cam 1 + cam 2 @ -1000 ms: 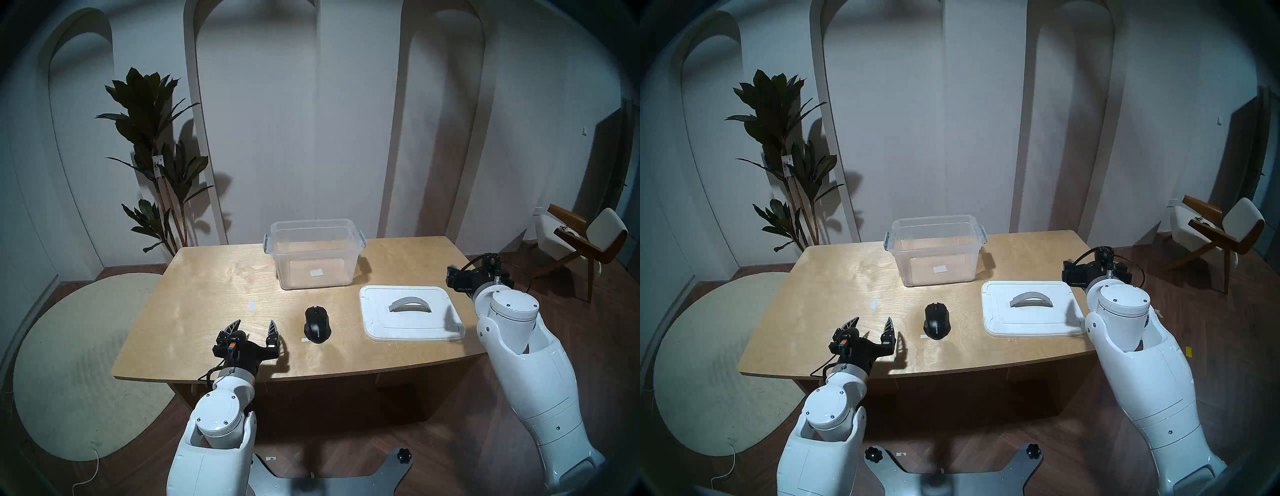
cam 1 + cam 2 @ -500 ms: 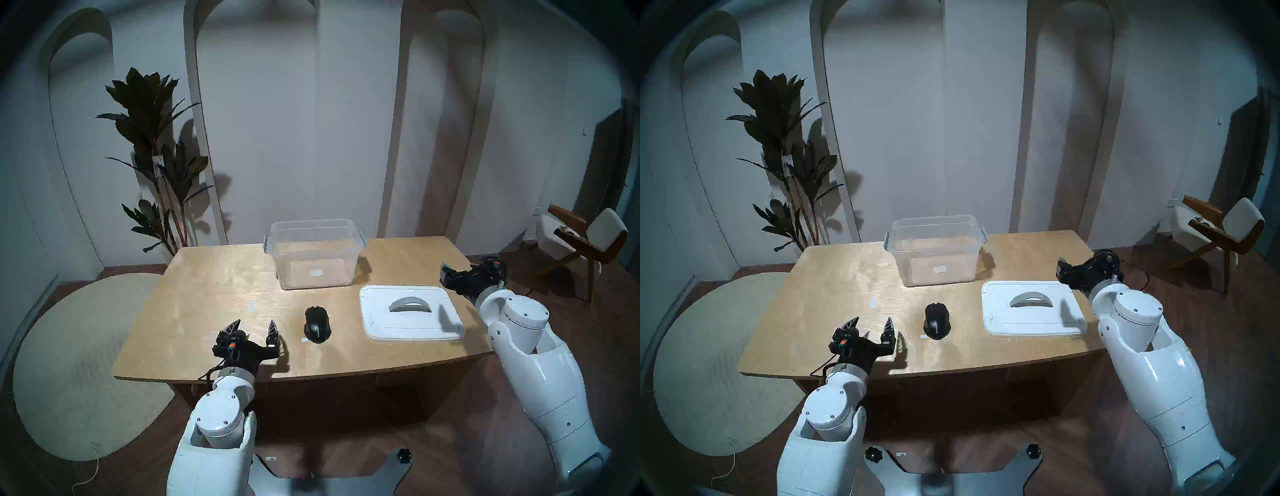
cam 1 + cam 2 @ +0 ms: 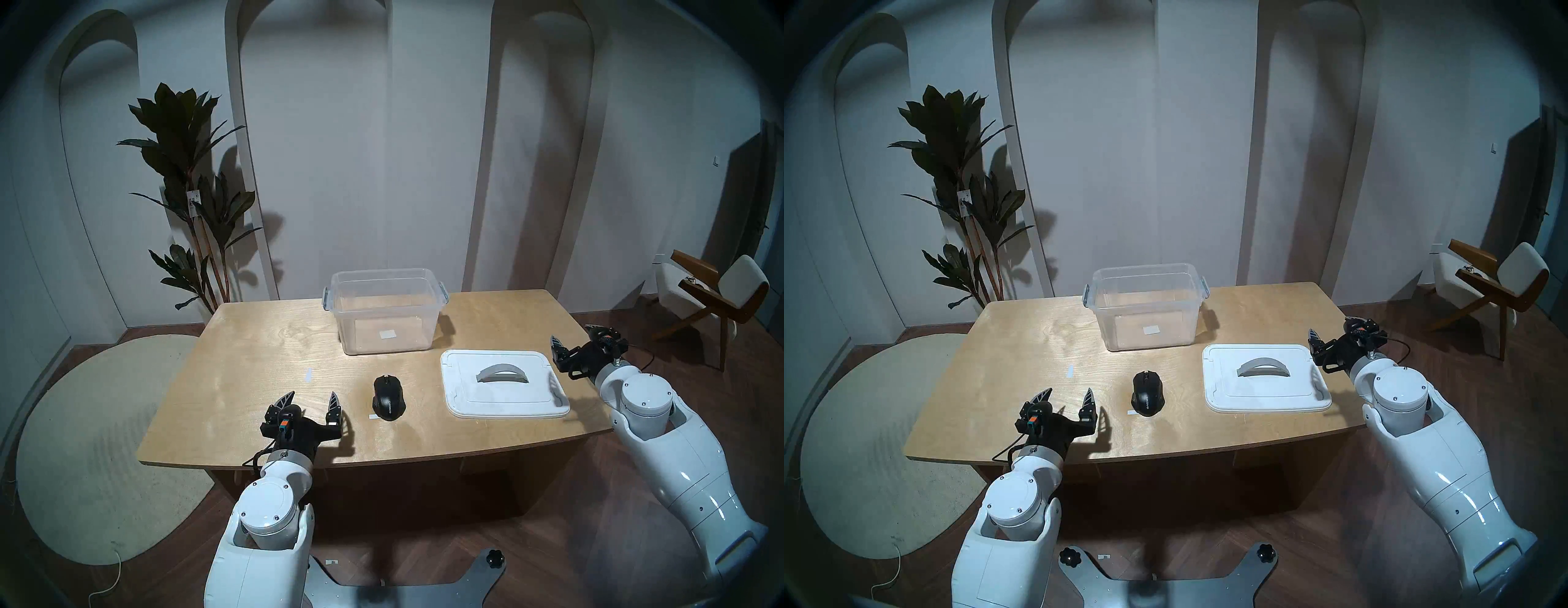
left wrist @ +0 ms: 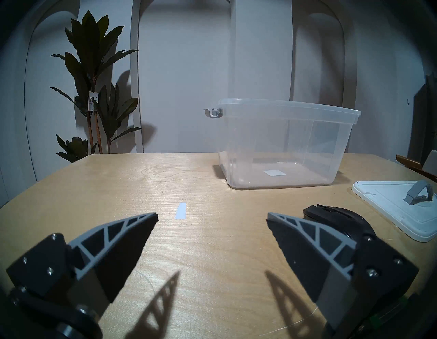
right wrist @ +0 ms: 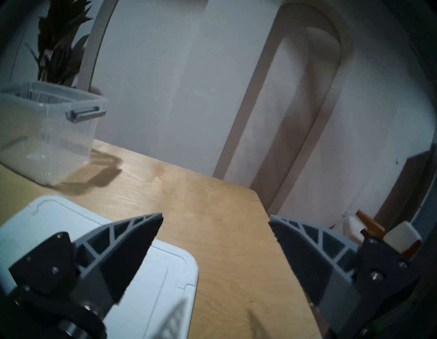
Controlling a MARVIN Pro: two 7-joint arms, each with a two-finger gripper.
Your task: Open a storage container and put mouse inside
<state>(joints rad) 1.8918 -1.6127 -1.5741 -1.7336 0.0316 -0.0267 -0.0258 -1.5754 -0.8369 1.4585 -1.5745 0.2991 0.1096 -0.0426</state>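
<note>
The clear storage container (image 3: 385,312) stands open and empty at the back middle of the table; it also shows in the left wrist view (image 4: 283,146) and the right wrist view (image 5: 45,132). Its white lid (image 3: 502,388) with a grey arched handle (image 3: 501,373) lies flat at the right. The black mouse (image 3: 388,397) lies between my grippers, partly hidden behind a finger in the left wrist view (image 4: 338,219). My left gripper (image 3: 312,399) is open and empty, left of the mouse. My right gripper (image 3: 575,335) is open and empty, just off the lid's right edge.
A small strip of tape (image 3: 309,374) lies on the wooden table (image 3: 254,339), and a white label (image 3: 374,417) sits by the mouse. A potted plant (image 3: 191,191) stands behind the table's left corner. A chair (image 3: 712,297) stands at the far right.
My right arm has swung out to the right and its gripper has turned and now points away from me, open. The left arm, mouse, lid and container have not moved.
</note>
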